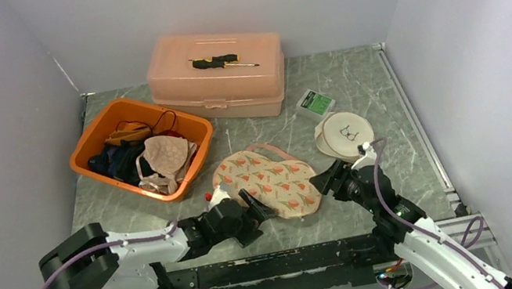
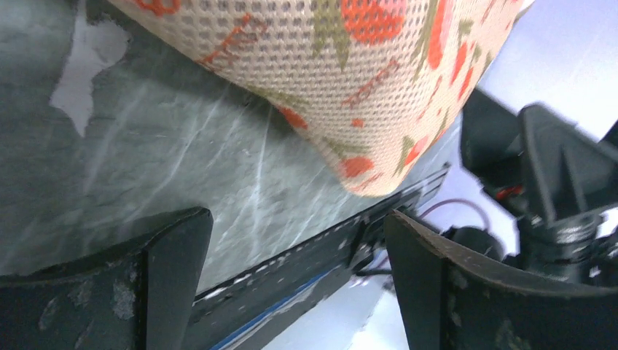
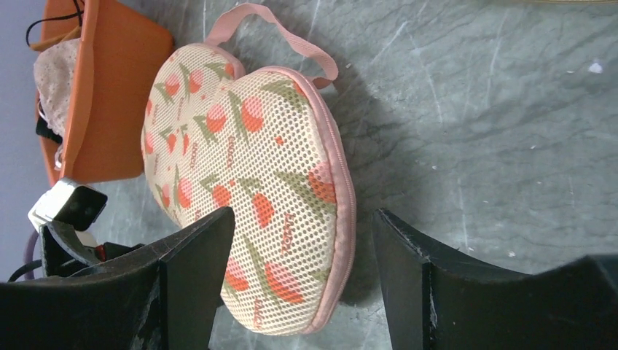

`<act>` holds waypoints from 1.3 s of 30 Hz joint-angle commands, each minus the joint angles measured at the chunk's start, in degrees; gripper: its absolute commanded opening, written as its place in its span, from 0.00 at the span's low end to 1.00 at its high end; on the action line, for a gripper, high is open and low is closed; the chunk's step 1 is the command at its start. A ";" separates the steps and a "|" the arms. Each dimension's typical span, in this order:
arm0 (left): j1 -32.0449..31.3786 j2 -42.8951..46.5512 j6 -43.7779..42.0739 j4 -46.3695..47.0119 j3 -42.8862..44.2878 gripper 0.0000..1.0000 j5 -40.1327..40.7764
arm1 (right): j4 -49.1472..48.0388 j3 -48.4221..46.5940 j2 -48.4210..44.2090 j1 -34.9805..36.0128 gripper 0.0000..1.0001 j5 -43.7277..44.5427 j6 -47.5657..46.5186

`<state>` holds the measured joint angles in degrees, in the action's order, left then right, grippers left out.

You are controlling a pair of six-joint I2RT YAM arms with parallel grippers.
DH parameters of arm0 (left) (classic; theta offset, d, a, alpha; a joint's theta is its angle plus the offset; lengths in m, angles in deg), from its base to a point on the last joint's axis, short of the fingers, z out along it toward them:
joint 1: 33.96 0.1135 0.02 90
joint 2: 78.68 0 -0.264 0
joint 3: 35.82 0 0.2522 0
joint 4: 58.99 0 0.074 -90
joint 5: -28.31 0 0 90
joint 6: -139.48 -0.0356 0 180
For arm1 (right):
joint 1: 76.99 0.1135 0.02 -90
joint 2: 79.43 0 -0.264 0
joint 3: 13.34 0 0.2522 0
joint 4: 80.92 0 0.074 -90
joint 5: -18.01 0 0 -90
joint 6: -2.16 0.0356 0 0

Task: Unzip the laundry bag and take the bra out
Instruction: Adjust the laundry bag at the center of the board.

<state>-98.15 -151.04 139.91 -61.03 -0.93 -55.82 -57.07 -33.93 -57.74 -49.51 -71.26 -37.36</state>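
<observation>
The table (image 1: 353,80) has a dark green top with pale marble veins. Five things lie directly on it. At the back left stands an orange plastic basket (image 1: 94,135), and just beside it, at the back middle, a pale pink plastic case (image 1: 175,63) with closed lid. Right of the case lies a small green and white packet (image 1: 315,103). Near it is a round white pouch (image 1: 344,135). A mesh laundry bag (image 1: 267,182) with red flower print lies flat at the front middle
</observation>
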 commanded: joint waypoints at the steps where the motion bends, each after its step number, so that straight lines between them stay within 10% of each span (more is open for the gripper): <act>1: -2.05 -4.25 14.55 7.47 0.31 0.94 8.04 | 5.68 -2.81 -4.47 0.20 0.73 2.52 -1.81; 14: -3.48 -21.08 29.33 17.92 0.97 0.77 19.60 | 9.68 -2.51 -11.27 0.20 0.72 -0.41 -1.24; 31: -2.53 -5.61 19.11 -6.69 6.44 0.05 26.32 | 7.32 -10.35 -8.81 0.29 0.72 -5.36 -12.74; 39: -1.33 0.38 13.30 -25.31 18.82 0.03 27.52 | 6.65 -14.65 1.24 0.21 0.88 3.69 -11.26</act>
<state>-100.72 -153.57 157.20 -76.74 11.13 -31.04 -47.84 -46.52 -60.27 -49.51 -74.28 -49.49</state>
